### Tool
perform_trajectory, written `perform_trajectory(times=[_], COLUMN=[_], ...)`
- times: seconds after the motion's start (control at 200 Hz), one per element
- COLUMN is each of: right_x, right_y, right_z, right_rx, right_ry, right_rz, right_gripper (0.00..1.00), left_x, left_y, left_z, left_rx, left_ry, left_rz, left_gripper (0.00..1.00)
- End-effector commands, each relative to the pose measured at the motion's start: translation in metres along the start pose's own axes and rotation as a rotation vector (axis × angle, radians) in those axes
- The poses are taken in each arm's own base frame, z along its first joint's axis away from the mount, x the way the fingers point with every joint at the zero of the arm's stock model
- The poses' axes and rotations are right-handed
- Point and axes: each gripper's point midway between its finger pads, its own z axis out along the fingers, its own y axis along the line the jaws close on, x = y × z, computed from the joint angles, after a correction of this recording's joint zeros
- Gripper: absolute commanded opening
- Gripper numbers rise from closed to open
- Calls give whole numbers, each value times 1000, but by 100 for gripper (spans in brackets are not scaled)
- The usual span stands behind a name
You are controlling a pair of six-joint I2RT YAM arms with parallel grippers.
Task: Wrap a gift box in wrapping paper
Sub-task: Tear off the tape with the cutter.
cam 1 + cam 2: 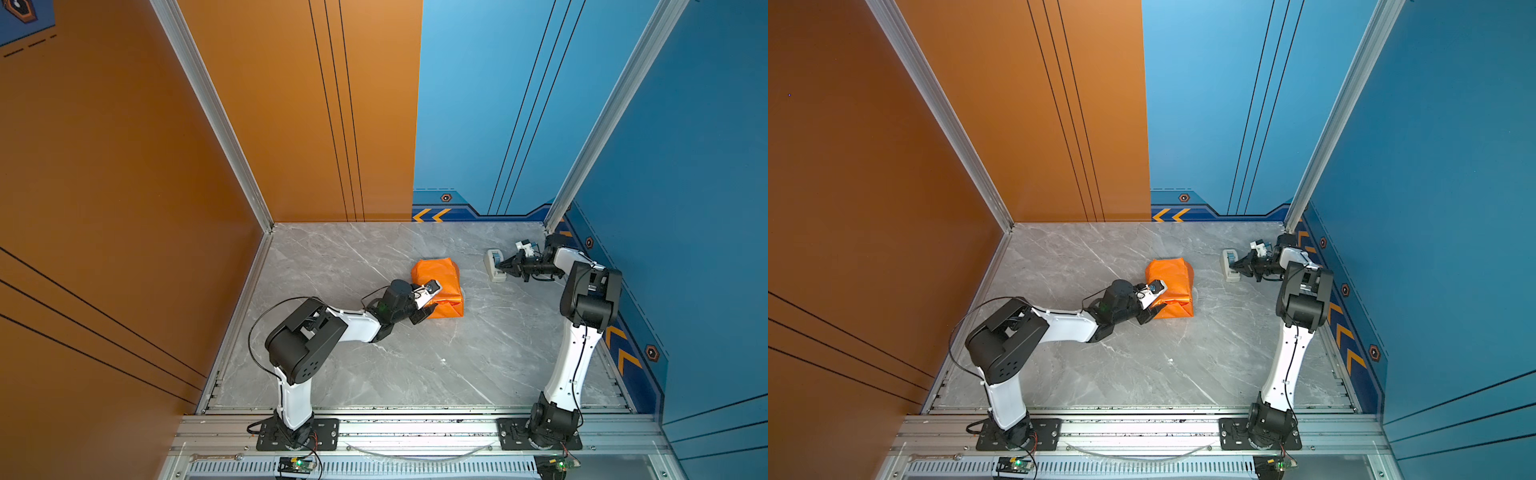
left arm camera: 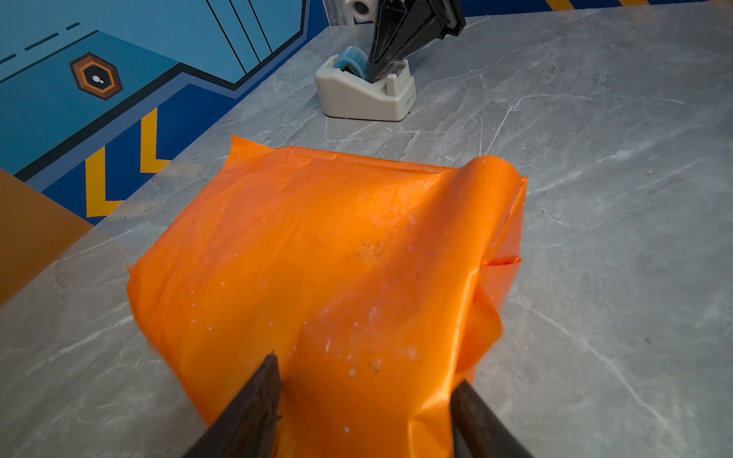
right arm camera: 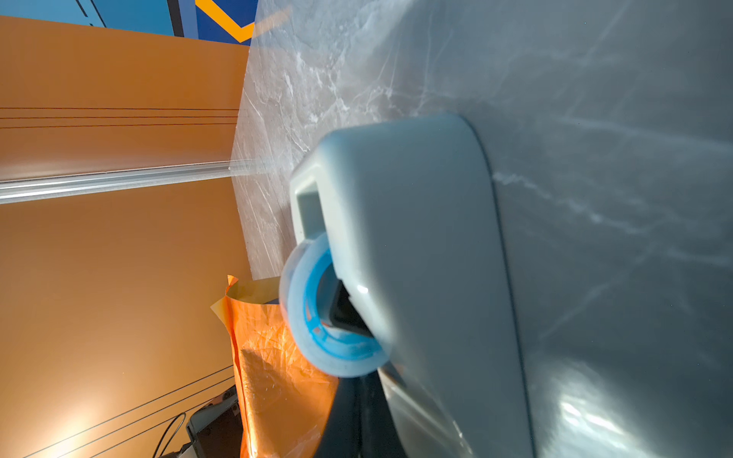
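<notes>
The wrapping paper [image 1: 438, 286] [image 1: 1173, 286] lies mid-table, orange side out, folded into a boxy bundle. The gift box is hidden under it. My left gripper [image 1: 432, 301] [image 1: 1160, 301] [image 2: 367, 370] straddles the bundle's near end, its fingers pressed against the paper on both sides. A loose flap curls up along one top edge of the wrapping paper [image 2: 337, 246]. My right gripper [image 1: 498, 264] [image 1: 1234, 264] [image 2: 378, 69] is shut, its tips down in the tape dispenser [image 2: 357, 95] beside the blue roll [image 2: 351, 59]. Whether tape is pinched does not show.
The white tape dispenser [image 1: 492, 272] [image 1: 1228, 272] [image 3: 416, 238] stands at the back right, near the blue wall. A small white speck [image 1: 444, 360] lies on the marble. A wrench [image 1: 216, 457] rests on the front rail. Orange wall on the left, blue walls at back and right.
</notes>
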Motion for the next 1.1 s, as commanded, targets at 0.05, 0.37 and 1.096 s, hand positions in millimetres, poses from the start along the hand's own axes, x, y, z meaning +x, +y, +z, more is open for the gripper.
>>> perform_trajectory(times=[0.05,0.37,1.096], right_x=[-5,-3,67], right_y=[32,43,-12], right_z=[-20,-38,-43], right_rx=[-52,-76,99], right_ry=[-54,-110,-179], right_rz=[-15,26,130], right_gripper=[0,0,0], left_x=[79,77,75], left_y=[-18,-19,-23], left_z=[-8,-9,-7], left_rx=[62,61,73], left_ry=[254,251,246], left_rz=[-75,-71,-68], left_gripper=[61,61,61])
